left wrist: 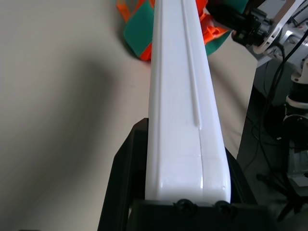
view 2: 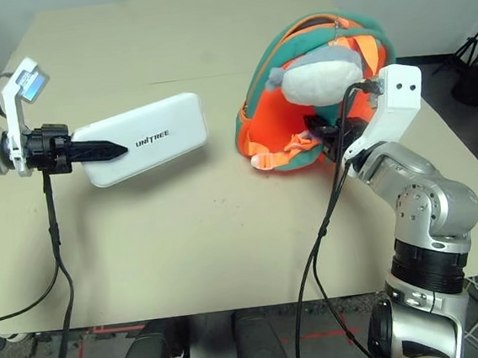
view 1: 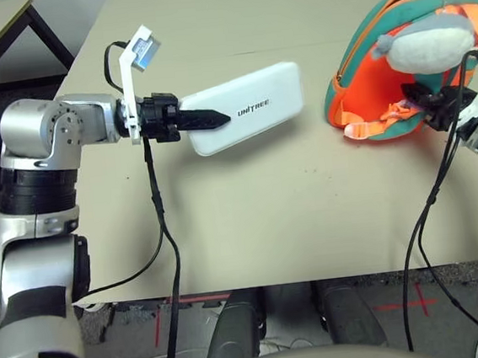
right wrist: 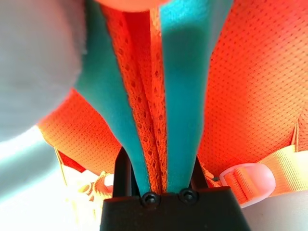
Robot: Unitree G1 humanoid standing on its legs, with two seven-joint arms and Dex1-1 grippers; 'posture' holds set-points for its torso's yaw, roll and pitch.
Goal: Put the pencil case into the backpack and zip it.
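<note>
The white pencil case (view 1: 253, 103) with black lettering hangs above the table at the left. My left gripper (view 1: 212, 118) is shut on its near end, one black finger lying across its face. The left wrist view shows the case (left wrist: 183, 96) edge-on between the fingers, pointing at the backpack. The orange backpack (view 2: 271, 121) with teal trim stands at the right, its grey-and-white plush figure (view 2: 322, 74) facing front. My right gripper (view 2: 324, 137) is at the backpack's right side. In the right wrist view its fingers are shut on a fold of teal trim and orange mesh (right wrist: 159, 120).
A black cable (view 1: 164, 237) hangs from the left wrist over the table's front edge (view 1: 274, 281). Another cable (view 2: 324, 222) drops from the right wrist. Bare table (view 2: 201, 225) lies between the case and the backpack. A buckle and strap (right wrist: 250, 180) hang beside the grip.
</note>
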